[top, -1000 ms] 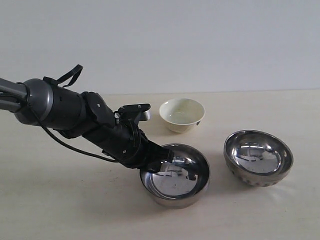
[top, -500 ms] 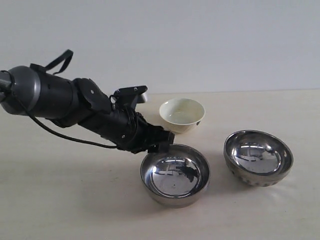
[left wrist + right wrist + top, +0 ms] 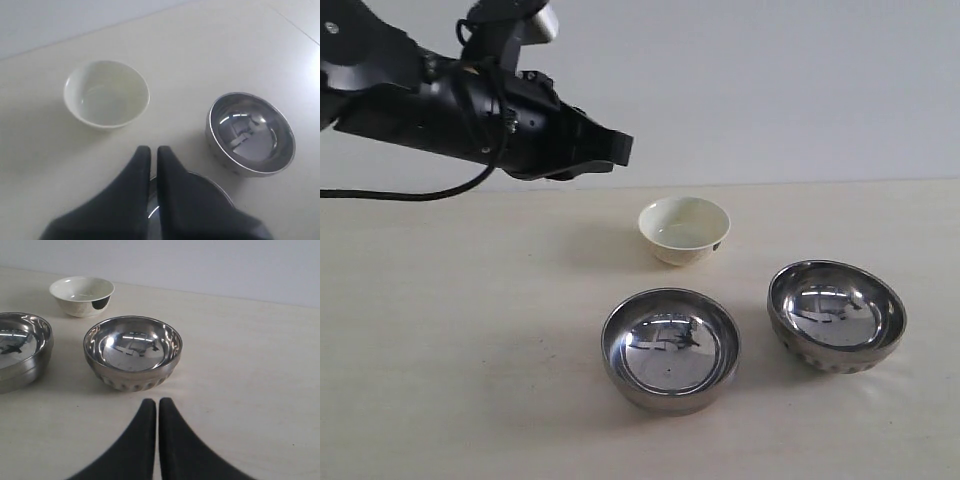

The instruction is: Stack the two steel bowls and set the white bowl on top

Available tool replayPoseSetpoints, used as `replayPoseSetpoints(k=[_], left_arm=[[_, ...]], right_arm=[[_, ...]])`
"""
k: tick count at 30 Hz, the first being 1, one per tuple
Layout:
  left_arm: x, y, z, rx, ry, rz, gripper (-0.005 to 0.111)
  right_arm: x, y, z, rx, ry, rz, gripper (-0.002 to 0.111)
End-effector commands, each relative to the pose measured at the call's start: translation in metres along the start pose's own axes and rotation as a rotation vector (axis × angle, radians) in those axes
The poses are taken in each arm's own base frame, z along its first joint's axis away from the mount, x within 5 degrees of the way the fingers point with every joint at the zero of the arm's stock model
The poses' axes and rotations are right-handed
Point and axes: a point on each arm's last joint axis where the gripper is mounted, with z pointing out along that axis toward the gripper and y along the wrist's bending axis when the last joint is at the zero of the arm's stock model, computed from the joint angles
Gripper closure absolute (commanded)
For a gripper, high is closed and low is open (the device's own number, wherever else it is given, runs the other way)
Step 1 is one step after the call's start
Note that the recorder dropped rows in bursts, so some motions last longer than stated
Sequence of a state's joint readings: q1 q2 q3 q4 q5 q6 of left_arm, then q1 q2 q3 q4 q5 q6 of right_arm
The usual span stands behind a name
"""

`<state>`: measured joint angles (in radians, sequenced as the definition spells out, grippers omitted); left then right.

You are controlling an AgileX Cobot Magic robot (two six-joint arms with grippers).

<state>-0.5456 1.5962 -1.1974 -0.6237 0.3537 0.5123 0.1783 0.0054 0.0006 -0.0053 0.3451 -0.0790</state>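
Note:
A smooth steel bowl sits on the table at front centre, and a dimpled steel bowl stands apart to its right. Behind them rests the small white bowl. All three stand separate and upright. My left gripper hangs high above the table, left of the white bowl, shut with nothing in it. The left wrist view has that gripper above the white bowl, the dimpled bowl and a sliver of the smooth bowl. My right gripper is shut and empty, above the table and well short of the dimpled bowl.
The beige table runs back to a plain pale wall. In the right wrist view the smooth bowl lies left of the dimpled one and the white bowl beyond it. My right arm is outside the exterior view.
My left gripper has lifted away from the smooth steel bowl's rim, rising almost straight up. The bowl stays on the table. The other bowls have not moved.

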Motion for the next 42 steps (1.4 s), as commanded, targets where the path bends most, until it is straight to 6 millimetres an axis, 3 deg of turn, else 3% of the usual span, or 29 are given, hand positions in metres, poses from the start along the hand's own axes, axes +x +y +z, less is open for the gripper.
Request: replayPoseSetpoints(k=[1, 7, 12, 17, 25, 31, 42], left_arm=[[0.006, -0.002, -0.037, -0.060, -0.126, 0.016, 0.102], [0.032, -0.007, -0.108, -0.121, -0.299, 0.059, 0.102], [0.075, -0.013, -0.165, -0.145, -0.419, 0.115, 0.102], [0.117, -0.016, -0.210, -0.160, -0.581, 0.124, 0.102], [0.162, -0.026, -0.271, -0.125, -0.869, 0.153, 0.102], [0.180, -0.033, -0.290, -0.074, -0.935, 0.187, 0.102], [0.182, -0.034, -0.290, -0.060, -0.916, 0.194, 0.102]], right_arm=[[-0.001, -0.001, 0.000, 0.010, -0.009, -0.011, 0.108], [-0.001, -0.001, 0.000, 0.010, -0.009, -0.011, 0.108], [-0.001, -0.001, 0.000, 0.010, -0.009, -0.011, 0.108], [-0.001, -0.001, 0.000, 0.010, -0.009, -0.011, 0.108], [-0.001, -0.001, 0.000, 0.010, -0.009, -0.011, 0.108], [-0.001, -0.001, 0.000, 0.010, -0.009, -0.011, 0.108], [-0.001, -0.001, 0.000, 0.010, -0.009, -0.011, 0.108]])
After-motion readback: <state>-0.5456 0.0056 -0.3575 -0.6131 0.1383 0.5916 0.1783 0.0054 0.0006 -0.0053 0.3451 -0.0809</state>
